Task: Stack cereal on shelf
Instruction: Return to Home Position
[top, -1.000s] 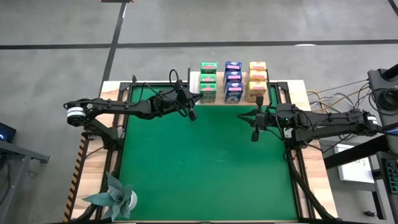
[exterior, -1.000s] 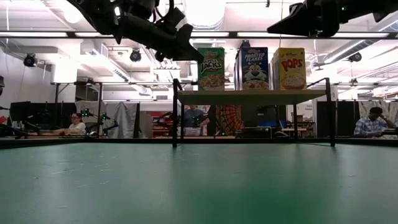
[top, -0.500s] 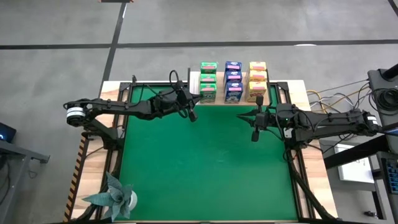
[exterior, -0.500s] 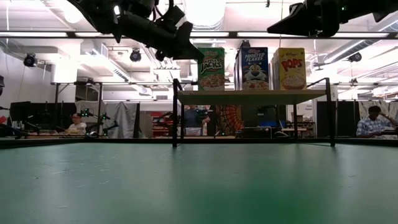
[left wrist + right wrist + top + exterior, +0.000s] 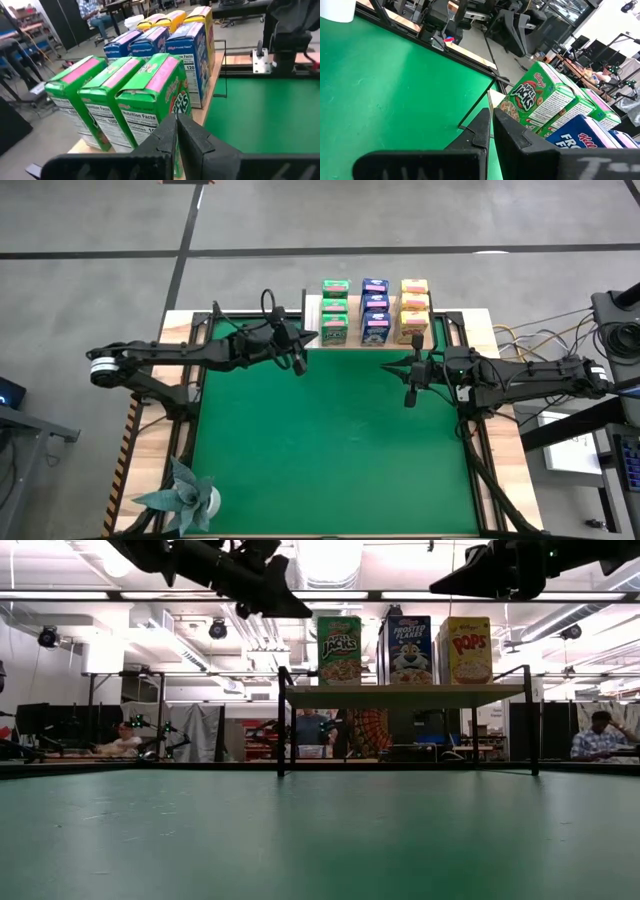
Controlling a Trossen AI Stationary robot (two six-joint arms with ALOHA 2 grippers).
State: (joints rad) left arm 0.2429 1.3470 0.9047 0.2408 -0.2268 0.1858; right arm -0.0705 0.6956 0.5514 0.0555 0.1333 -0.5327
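Counting nine cereal boxes (image 5: 375, 320) on the shelf (image 5: 405, 697), upper centre of the high view. They sit in three columns of three: green boxes (image 5: 335, 310) left, blue boxes (image 5: 375, 300) middle, yellow boxes (image 5: 414, 308) right. No box shows on the green mat (image 5: 340, 450) in any view. Judgement: stacking is done, and only parking the arms is left.

Left gripper (image 5: 298, 362) hangs over the mat's upper edge, just below-left of the green column and not touching it. Its wrist view shows the fingers together with nothing between them. Right gripper (image 5: 408, 397) hangs right of centre over the mat, below the yellow column and apart from it. Its fingers are likewise together and empty in its wrist view. In the low view both arms sit along the top of the frame, above the shelf board.

Boxes are all upright. The low view shows the front row across the board: green Apple Jacks, blue Frosted Flakes, yellow Pops. Blue and yellow stand close, with a slightly wider gap between green and blue. The left wrist view shows the green row packed side by side with pink top flaps, blue next to it, yellow farthest. Columns look straight and square to the shelf edge, with no lean or overhang showing. The shelf stands on thin black legs at the mat's upper edge in the high view.
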